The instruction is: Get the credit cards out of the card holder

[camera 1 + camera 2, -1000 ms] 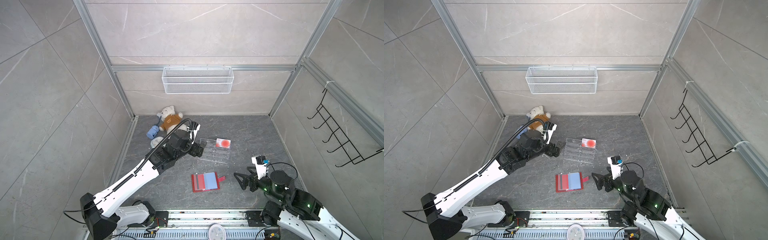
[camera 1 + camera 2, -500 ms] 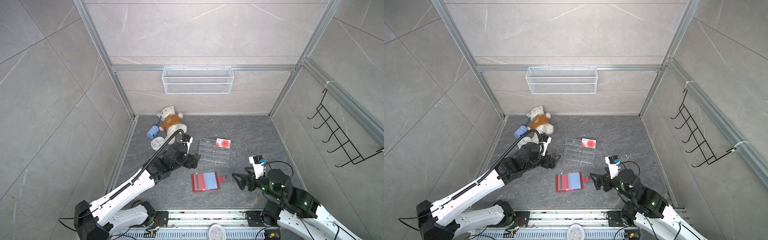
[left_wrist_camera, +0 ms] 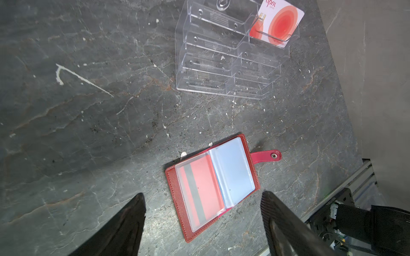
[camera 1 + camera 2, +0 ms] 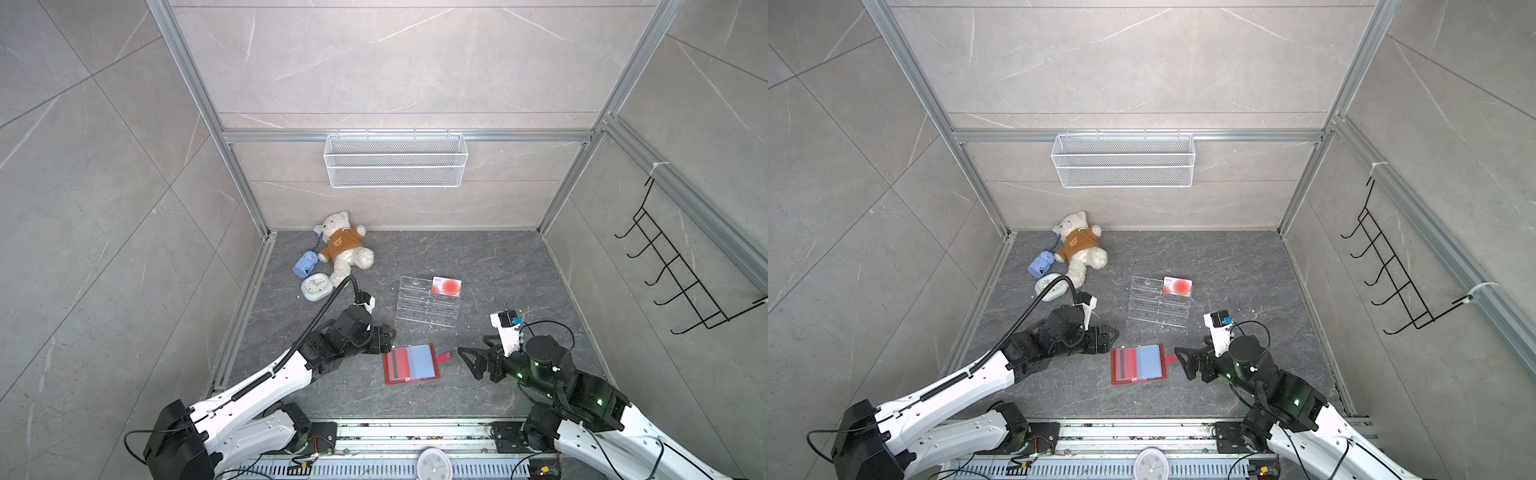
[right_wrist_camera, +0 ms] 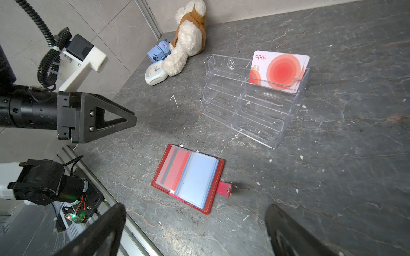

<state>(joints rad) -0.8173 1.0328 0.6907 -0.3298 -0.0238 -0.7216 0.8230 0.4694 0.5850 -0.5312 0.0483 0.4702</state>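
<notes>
Left jaws, cropped, nearer card holder [image 4: 411, 365]

Pale grey stone-look tile walls [image 4: 374, 62] with faint white veins close the cell at 9, 12 and 3 o'clock in both top views. They are framed by silver aluminium profiles [image 4: 407, 136]. A white wire mesh basket [image 4: 395, 166] hangs from the horizontal profile at 12 o'clock. A black wire hook rack [image 4: 681, 270] is fixed to the wall at 3 o'clock. The surface [image 4: 498, 266] is dark grey slate-look stone with rusty veins, white flecks and a pale hooked scratch [image 3: 82, 77]. A metal rail [image 4: 415, 432] runs along its 6 o'clock edge. The light is even and soft, with faint shadows
</notes>
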